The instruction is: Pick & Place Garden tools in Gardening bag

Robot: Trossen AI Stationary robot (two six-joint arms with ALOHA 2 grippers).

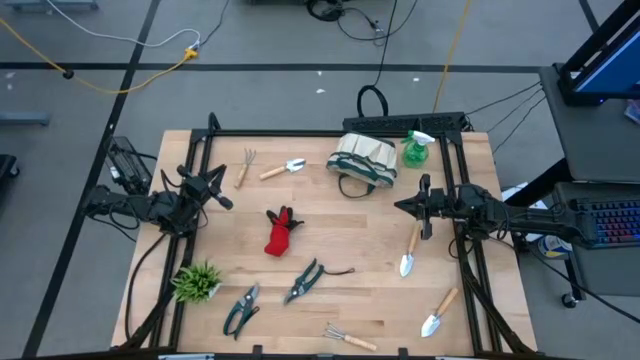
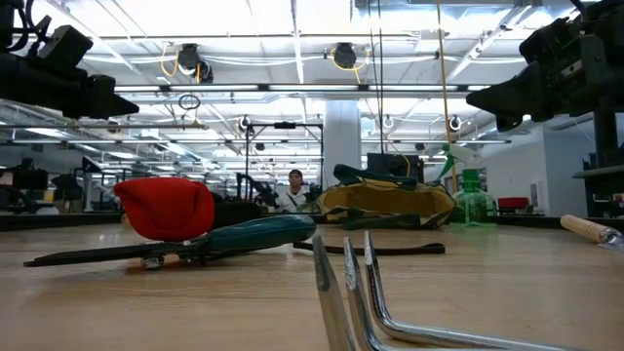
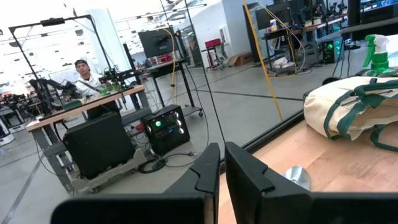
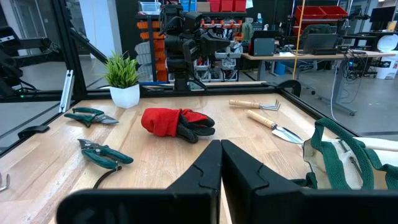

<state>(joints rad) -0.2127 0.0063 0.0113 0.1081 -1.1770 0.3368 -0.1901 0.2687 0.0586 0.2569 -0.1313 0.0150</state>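
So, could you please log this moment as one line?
left gripper: shut, empty | right gripper: shut, empty | red glove: on table | gardening bag: no tools placed

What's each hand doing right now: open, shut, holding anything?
Left hand: nearly shut, holding nothing, raised over the table's left side.
Right hand: shut, holding nothing, raised over the table's right side.
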